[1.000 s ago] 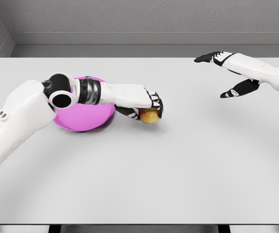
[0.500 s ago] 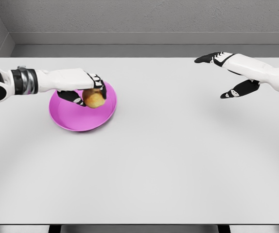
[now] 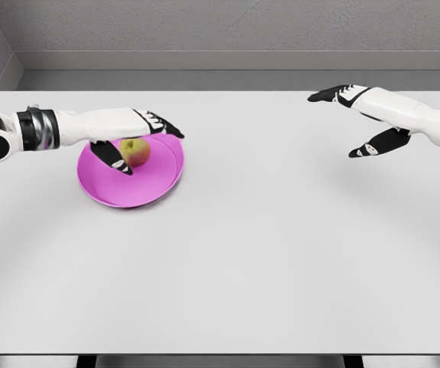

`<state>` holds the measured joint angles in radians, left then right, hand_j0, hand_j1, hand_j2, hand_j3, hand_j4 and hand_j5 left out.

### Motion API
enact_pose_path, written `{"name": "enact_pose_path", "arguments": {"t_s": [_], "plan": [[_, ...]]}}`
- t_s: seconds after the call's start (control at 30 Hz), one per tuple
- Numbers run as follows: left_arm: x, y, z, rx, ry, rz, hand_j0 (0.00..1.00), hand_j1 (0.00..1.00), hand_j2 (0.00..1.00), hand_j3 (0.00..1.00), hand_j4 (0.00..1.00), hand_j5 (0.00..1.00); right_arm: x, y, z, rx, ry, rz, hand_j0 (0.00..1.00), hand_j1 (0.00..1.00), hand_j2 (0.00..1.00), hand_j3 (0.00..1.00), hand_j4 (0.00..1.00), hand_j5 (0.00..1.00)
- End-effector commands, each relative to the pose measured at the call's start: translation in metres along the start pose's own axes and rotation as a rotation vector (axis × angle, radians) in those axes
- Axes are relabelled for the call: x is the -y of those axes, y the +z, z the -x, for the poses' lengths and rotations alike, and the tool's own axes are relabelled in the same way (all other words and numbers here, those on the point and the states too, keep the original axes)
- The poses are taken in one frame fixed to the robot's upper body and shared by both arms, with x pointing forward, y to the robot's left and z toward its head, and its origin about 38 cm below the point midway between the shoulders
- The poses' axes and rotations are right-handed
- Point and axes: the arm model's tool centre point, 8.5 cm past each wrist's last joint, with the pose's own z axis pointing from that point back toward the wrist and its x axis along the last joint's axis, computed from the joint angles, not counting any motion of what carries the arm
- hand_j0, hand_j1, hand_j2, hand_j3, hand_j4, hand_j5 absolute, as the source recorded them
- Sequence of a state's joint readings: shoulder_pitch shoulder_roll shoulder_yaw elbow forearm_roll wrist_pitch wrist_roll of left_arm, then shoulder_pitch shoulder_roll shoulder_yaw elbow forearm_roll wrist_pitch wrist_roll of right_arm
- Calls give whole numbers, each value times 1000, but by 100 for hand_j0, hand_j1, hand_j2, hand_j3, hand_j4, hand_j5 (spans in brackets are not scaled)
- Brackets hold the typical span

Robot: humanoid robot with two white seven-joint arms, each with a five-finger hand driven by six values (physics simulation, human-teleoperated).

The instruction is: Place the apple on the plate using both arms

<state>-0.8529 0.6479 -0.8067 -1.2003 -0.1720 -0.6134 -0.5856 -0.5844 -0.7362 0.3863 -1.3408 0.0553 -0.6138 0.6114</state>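
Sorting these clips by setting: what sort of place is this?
Probably a bare simulated test bench, not a real kitchen: a plain white table, grey walls, and only a pink plate with an apple.

No readable text anywhere.
No letters, numbers, labels or brand marks on the plate (image 3: 132, 195), apple (image 3: 135, 151), table (image 3: 281, 253) or arms.
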Motion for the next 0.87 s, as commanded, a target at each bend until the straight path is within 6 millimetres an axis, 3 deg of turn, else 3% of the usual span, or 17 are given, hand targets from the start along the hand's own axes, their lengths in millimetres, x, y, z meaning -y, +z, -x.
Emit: {"name": "enact_pose_path", "arguments": {"t_s": [0.0,0.1,0.2,0.33,0.57,0.83], "plan": [[-2,0,-1,17,29,-24,100,100,100,100,100,100,1,1,1,-2,-7,5,100,100,100,100,100,100],[-6,12,11,-21,46,-42,100,100,100,100,100,100,1,2,1,-5,-5,5,100,100,100,100,100,100],[-6,37,45,-127,119,-90,100,100,100,100,100,100,1,4,2,-10,-7,4,100,100,100,100,100,100],[-2,62,73,-220,189,-139,100,100,100,100,100,100,0,5,4,-15,-10,4,100,100,100,100,100,100],[0,82,89,-278,232,-180,100,100,100,100,100,100,0,5,4,-14,-10,5,100,100,100,100,100,100],[2,83,90,-281,238,-179,100,100,100,100,100,100,-5,5,4,-15,-18,0,100,100,100,100,100,100]]}}
